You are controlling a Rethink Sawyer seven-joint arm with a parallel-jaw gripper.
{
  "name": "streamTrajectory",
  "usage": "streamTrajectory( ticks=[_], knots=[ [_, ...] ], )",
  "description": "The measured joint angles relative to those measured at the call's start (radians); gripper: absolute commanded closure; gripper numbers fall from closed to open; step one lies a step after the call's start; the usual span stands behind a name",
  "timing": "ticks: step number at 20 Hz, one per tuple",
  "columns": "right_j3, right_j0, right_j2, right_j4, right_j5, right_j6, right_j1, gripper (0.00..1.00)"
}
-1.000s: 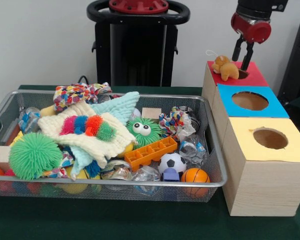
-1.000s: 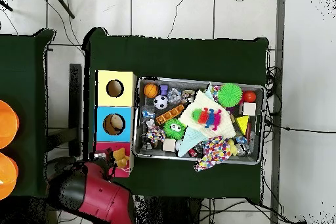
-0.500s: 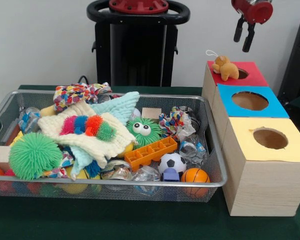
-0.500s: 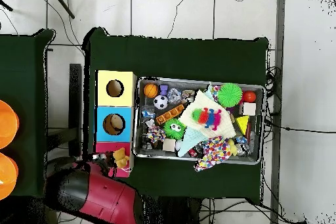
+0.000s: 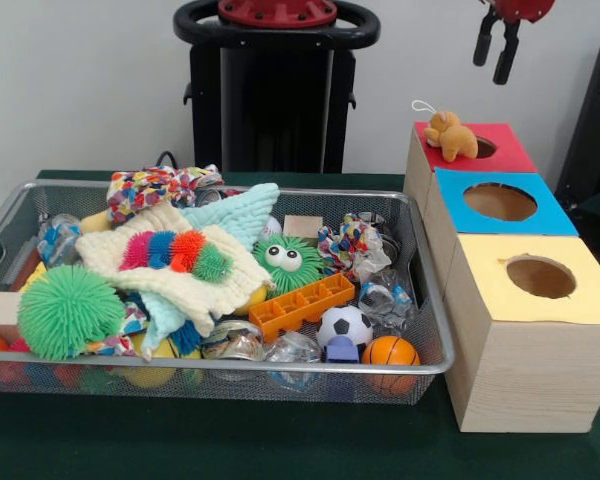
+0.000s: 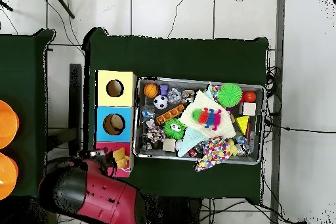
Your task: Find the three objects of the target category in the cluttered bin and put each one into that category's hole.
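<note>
Above the red-topped wooden box [image 5: 500, 152], the empty gripper [image 5: 496, 50], fingers apart, is rising away, leaving the small tan plush toy [image 5: 450, 135] sitting beside its hole.

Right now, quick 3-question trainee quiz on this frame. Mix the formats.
1. True or false: the orange plush toy has dropped fully into the red box.
2. The gripper jaws hold: A) the plush B) nothing C) a ball.
3. Fill in: the box nearest the camera in the front view has a ___ top.

Key: 1 false, it sits on top beside the hole. 2 B. 3 yellow.
</note>
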Motion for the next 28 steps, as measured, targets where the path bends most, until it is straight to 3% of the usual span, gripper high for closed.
streamTrajectory(
  ticks=[12, 28],
  knots=[
    [-0.004, -0.127, 0.0, -0.004, 0.0, 0.0, -0.007, 0.0],
    [0.027, -0.209, 0.039, -0.072, -0.047, 0.0, -0.03, 0.0]
  ],
)
